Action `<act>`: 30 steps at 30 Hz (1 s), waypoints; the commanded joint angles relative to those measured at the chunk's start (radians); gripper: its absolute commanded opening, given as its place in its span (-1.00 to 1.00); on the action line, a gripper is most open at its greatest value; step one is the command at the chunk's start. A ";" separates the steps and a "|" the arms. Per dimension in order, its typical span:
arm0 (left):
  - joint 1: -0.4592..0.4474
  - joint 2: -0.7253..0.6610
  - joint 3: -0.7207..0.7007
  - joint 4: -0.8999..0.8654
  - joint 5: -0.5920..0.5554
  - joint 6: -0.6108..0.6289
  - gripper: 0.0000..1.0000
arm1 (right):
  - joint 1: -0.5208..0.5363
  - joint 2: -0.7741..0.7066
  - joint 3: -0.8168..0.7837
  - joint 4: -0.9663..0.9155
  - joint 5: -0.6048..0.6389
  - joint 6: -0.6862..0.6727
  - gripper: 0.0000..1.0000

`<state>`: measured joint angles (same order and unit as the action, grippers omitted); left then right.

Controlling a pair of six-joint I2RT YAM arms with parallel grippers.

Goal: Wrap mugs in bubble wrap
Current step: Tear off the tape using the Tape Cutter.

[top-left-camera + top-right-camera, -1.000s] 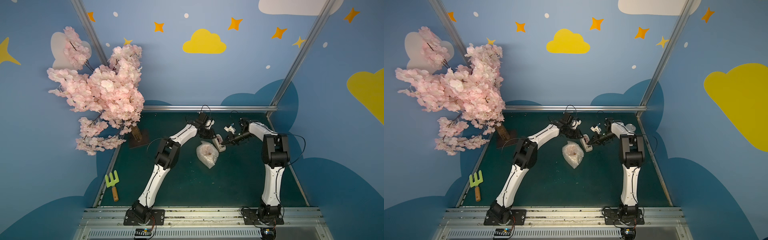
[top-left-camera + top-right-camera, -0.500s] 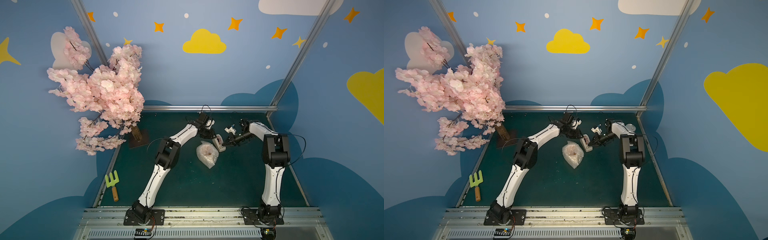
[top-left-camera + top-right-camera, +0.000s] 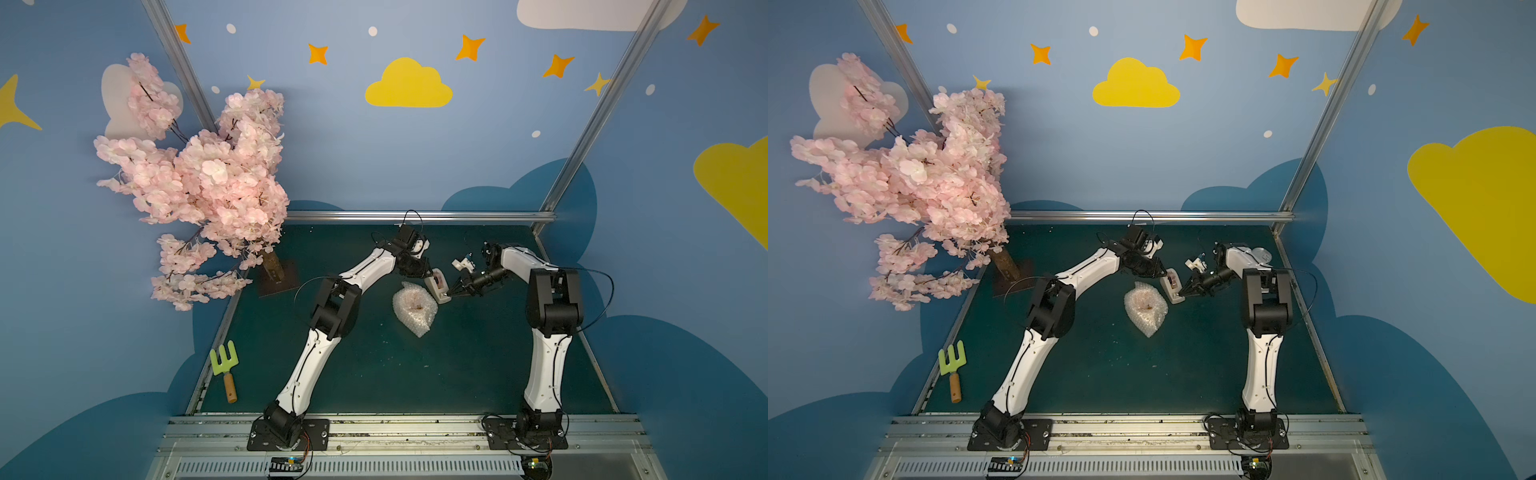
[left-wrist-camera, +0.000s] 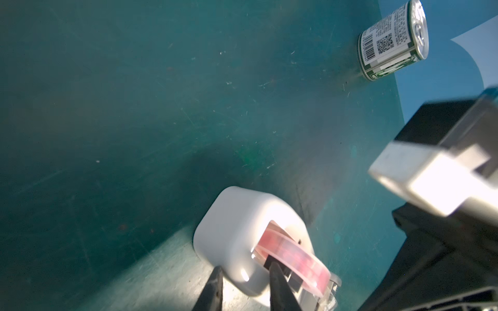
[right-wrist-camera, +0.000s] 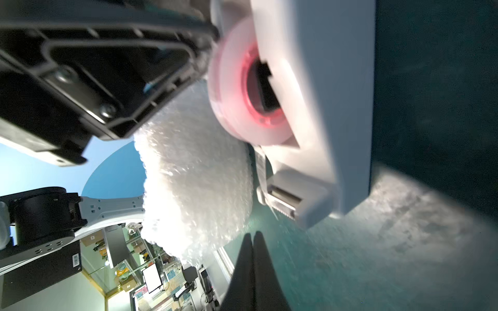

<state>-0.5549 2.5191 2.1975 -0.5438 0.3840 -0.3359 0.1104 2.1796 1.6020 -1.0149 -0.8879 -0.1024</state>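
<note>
White plastic tape dispenser (image 3: 437, 286) has both arms on it, mid-worktop toward the back. Left tool (image 4: 244, 269) is part open and clamped on the dispenser's side wall. One black finger (image 4: 213, 286) sits outside the shell, the other inside next to the pink-cored tape roll (image 4: 293, 255). Right tool (image 5: 253, 237) is fully clenched, tips pressed flat together, right at the serrated cutter end (image 5: 285, 202). In both top views its tip meets the dispenser's near end. Can't tell if it has tape pinched.

Bubble wrap (image 3: 415, 316) is bundled into a lumpy teardrop on the green worktop (image 3: 374, 374), just in front of the dispenser, with neither tool on it. Mug (image 3: 417, 306) is inside the bundle; only a brownish-pink patch shows through.

Room: the front half of the worktop lies open between the arm bases. Silver can (image 4: 393, 43) with a green label sits near the back right edge behind the right arm, well apart from the dispenser. Blossom tree (image 3: 199, 183) stands at the back left corner, branches overhanging that edge. Green garden fork (image 3: 226, 370) with a wooden handle lies at the left edge.

Textures: wrap is bright and pebbly. Dispenser is smooth with rounded corners. Worktop is matte and scuffed.
</note>
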 commanded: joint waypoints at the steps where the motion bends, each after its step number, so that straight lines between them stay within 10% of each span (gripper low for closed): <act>1: -0.008 0.038 -0.008 -0.092 -0.045 0.029 -0.41 | -0.008 -0.071 -0.024 0.008 0.033 -0.004 -0.98; 5: -0.007 0.038 -0.011 -0.090 -0.043 0.028 -0.41 | -0.005 -0.092 0.004 0.071 0.032 0.022 -0.32; 30: -0.007 0.038 -0.015 -0.085 -0.037 0.025 -0.41 | 0.034 0.059 0.116 0.106 0.048 0.026 -0.20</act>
<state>-0.5549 2.5191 2.1975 -0.5438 0.3843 -0.3321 0.1364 2.2208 1.6909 -0.9016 -0.8307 -0.0677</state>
